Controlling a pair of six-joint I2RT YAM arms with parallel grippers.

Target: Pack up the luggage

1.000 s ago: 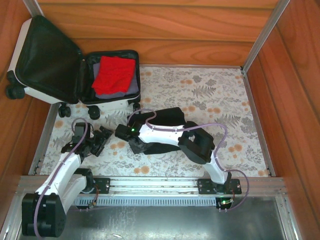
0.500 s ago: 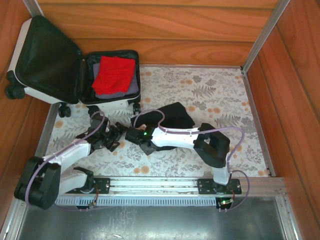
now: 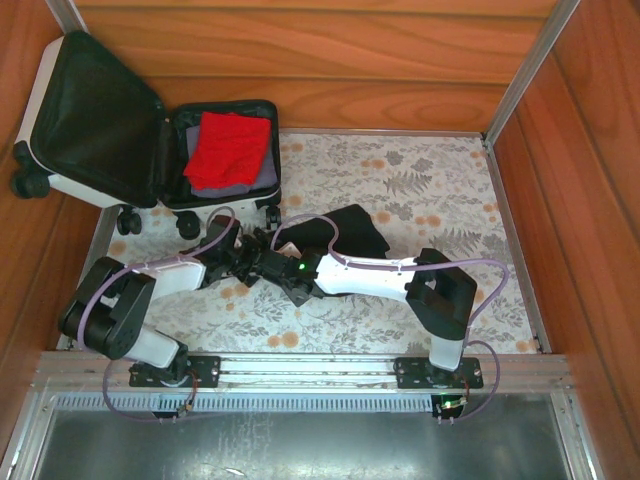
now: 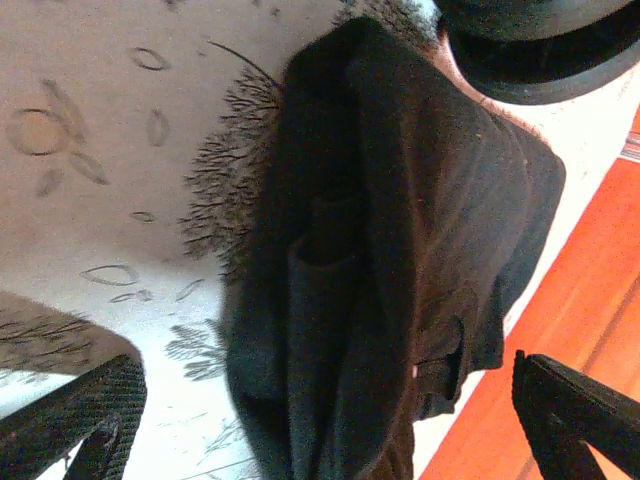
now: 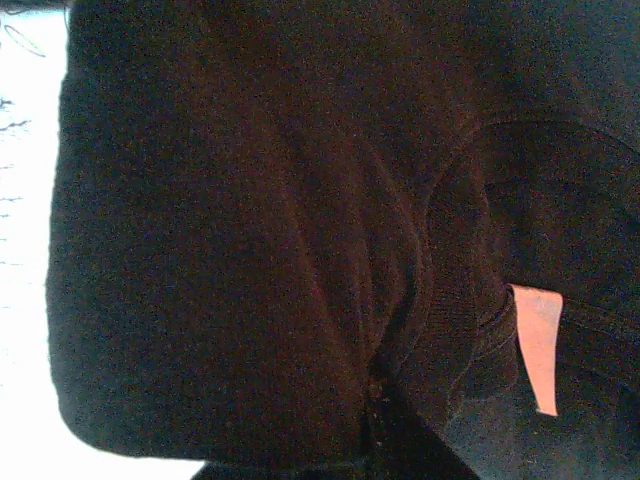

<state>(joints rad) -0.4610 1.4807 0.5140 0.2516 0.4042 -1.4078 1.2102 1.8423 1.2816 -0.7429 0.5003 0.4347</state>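
The luggage (image 3: 230, 207) lies open at the far left corner of the worktop (image 3: 420, 180), with a red garment (image 3: 230, 148) on a grey item (image 3: 235, 186) already inside. I judge the packing partly done. The black garment (image 3: 345, 232) is not yet in: my right pincer (image 3: 278, 258) pinches narrowly on its near end, while my left pincer (image 3: 247, 262) gapes wide just beside it.
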